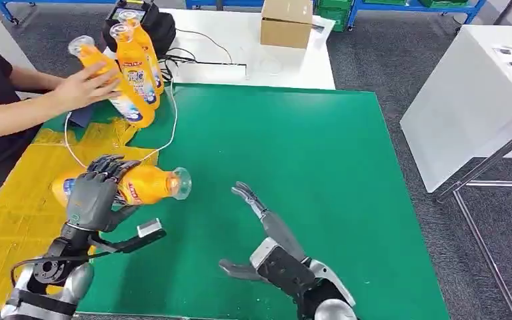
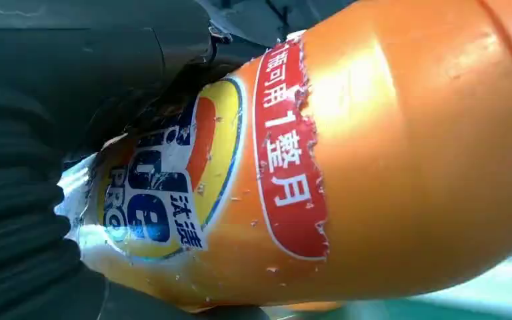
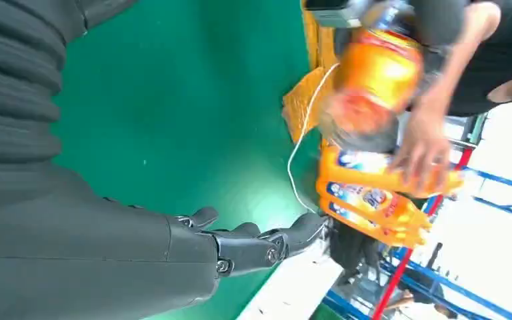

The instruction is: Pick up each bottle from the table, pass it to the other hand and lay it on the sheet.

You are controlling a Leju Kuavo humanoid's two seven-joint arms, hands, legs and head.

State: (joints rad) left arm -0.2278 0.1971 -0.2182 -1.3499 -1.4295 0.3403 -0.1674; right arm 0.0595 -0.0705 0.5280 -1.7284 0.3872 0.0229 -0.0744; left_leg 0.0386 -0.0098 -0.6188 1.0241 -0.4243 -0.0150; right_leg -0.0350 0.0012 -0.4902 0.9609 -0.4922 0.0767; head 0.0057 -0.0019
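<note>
My left hand (image 1: 97, 193) grips an orange bottle (image 1: 148, 184) lying sideways, its clear cap pointing right, held at the edge of the yellow sheet (image 1: 13, 207). The left wrist view is close on that bottle's orange body (image 2: 387, 153) and its red and blue label. My right hand (image 1: 270, 250) is open over the green mat (image 1: 307, 153), fingers spread, with nothing in it; its dark fingers (image 3: 260, 243) also show in the right wrist view. A person's hand (image 1: 87, 83) holds one of three orange bottles (image 1: 133, 63) at the back left.
A white cable (image 1: 167, 137) runs across the mat's back left corner. A cardboard box (image 1: 287, 22) and black equipment (image 1: 137, 20) sit on the white table behind. Another white table (image 1: 473, 100) stands to the right.
</note>
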